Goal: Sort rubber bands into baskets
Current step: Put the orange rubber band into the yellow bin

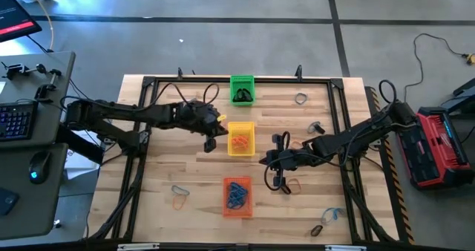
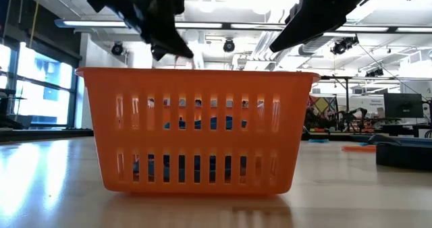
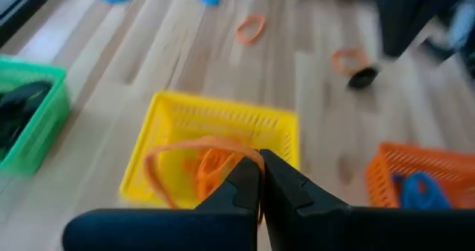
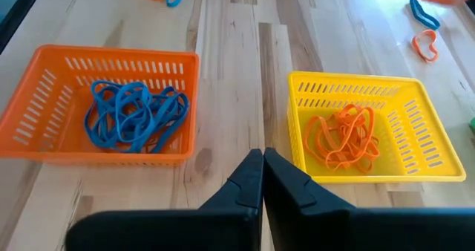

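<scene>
Take the yellow basket [image 1: 240,139] as your landmark; it sits mid-table with a heap of orange rubber bands [image 4: 343,139] inside. Your left gripper [image 1: 211,137] is just beside it on the left arm's side, and in the left wrist view its fingers [image 3: 261,178] are pressed tight together above the basket's near wall. An orange band [image 3: 194,153] loops from those closed tips out over the basket's rim; it looks pinched between them, though blur keeps you from seeing the contact itself.

Your right gripper [image 1: 273,162] is on the basket's other side, a little toward the orange basket [image 1: 237,197]. Its fingers [image 4: 263,175] are fully closed on nothing, over bare wood between the yellow basket and the orange one.

The orange basket, next in line from the yellow one toward the table's front edge, contains a tangle of blue rubber bands [image 4: 136,116]. The green basket [image 1: 242,89], on the yellow basket's far side, contains black bands [image 1: 242,96].

Loose bands are scattered around the wooden table [image 1: 185,169]: an orange one [image 1: 291,185] near the right gripper, an orange and blue pair [image 1: 179,196] out toward the front left corner, and more on the right half.
</scene>
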